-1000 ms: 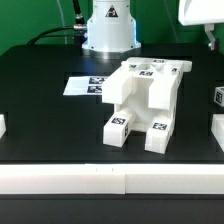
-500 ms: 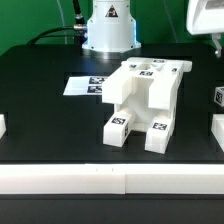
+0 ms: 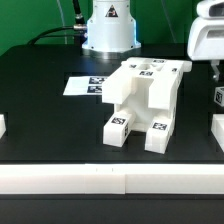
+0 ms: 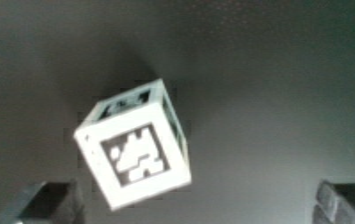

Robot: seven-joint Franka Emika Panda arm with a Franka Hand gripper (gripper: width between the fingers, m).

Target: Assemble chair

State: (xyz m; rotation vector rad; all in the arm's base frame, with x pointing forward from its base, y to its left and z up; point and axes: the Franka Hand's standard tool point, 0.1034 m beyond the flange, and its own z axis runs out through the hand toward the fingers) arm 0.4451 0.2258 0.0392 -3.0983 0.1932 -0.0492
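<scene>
**Inspector:** Chair, location?

**Assessor:** Partly built chair (image 3: pixel 146 98) sits mid-surface (image 3: pixel 40 115), near the marker board (image 3: pixel 88 85).

**Inspector:** End effector?

**Assessor:** End effector (image 4: pixel 197 204) is released, jaws wide, grasping nothing. It hangs above a loose tagged block (image 4: pixel 135 148) at the exterior view's right edge, apart from the chair.

Blurred tagged white block (image 4: pixel 135 148), perhaps a chair leg, beneath the spread pincer (image 4: pixel 197 203).

Robotics lab: robot base (image 3: pixel 108 30) by black table (image 3: pixel 40 110), marker board (image 3: pixel 84 86), tagged chair parts (image 3: pixel 145 95).
</scene>
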